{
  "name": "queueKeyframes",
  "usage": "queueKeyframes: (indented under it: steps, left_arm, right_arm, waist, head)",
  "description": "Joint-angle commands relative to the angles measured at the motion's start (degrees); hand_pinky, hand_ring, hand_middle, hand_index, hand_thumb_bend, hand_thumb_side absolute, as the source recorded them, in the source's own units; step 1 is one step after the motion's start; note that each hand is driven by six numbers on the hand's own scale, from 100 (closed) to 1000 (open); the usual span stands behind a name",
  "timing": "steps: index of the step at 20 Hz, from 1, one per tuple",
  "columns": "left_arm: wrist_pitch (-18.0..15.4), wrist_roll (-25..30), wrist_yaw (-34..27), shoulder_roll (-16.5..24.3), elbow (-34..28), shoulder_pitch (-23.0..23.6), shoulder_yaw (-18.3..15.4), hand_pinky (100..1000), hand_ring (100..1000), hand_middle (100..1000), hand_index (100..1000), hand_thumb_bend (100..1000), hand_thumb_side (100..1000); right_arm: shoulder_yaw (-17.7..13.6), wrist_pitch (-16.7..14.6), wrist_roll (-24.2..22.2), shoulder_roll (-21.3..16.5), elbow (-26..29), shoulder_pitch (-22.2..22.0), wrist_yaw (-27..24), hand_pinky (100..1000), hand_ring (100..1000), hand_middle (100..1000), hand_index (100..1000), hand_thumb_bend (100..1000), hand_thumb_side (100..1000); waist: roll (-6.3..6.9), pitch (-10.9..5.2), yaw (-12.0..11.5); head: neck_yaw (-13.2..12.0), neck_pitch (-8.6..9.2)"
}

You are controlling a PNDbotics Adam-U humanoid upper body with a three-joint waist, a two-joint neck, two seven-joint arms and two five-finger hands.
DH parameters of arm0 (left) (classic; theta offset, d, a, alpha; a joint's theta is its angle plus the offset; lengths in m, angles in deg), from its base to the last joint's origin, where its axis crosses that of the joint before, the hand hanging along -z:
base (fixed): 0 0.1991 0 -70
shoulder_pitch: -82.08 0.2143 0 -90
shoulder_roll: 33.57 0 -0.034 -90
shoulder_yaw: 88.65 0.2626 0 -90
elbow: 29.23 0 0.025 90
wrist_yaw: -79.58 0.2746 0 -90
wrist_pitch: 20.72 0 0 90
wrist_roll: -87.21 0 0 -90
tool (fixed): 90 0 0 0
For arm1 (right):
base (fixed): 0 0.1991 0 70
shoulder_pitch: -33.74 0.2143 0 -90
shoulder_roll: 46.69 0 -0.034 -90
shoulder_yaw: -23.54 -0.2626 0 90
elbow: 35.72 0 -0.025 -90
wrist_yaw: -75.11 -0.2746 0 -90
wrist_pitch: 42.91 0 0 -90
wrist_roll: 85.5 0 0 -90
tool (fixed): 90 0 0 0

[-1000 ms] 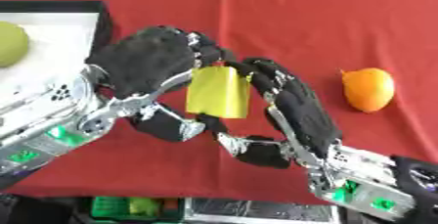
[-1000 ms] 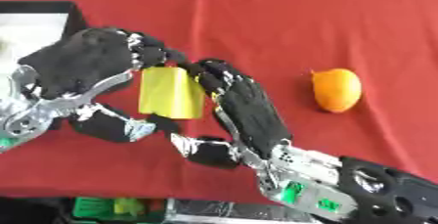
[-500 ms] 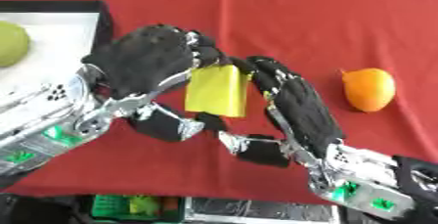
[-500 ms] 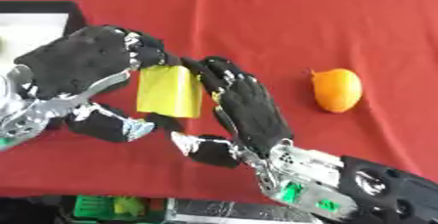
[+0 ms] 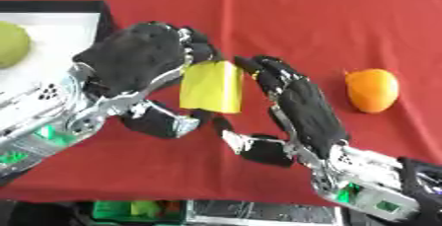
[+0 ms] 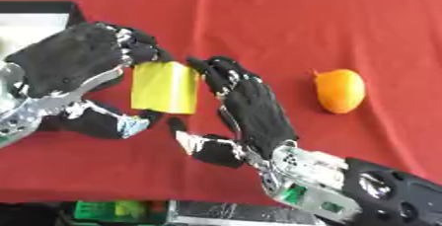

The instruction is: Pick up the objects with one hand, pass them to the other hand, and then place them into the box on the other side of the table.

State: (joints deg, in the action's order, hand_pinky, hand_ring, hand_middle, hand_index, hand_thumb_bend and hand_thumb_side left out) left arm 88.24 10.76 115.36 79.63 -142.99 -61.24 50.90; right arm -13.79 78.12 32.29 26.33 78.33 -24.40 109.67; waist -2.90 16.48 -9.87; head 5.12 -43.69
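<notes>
My left hand (image 5: 138, 64) curls its fingers on the flat yellow block (image 5: 211, 88) mid-air over the red tabletop (image 5: 285, 18), while my right hand (image 5: 302, 106) rests outstretched just clear of its other edge for the handover.

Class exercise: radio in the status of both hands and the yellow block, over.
Left hand curled on yellow block. Right hand open beside it, fingers not touching. Orange fruit waiting. White box holds green fruit.
</notes>
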Motion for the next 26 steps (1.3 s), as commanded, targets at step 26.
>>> queueKeyframes:
  steps: [26]
  left_arm:
    - [1.1, -11.1, -4.5, 12.0, -0.8, 6.4, -13.1, 658, 491, 348, 414, 100, 252]
  right_arm:
    - [-0.7, 1.5, 3.0, -1.5, 0.5, -2.2, 1.4, 537, 846, 744, 910, 359, 434]
  waist:
    - [-0.76, -0.92, -0.3]
  head:
    - [-4.1, 2.44]
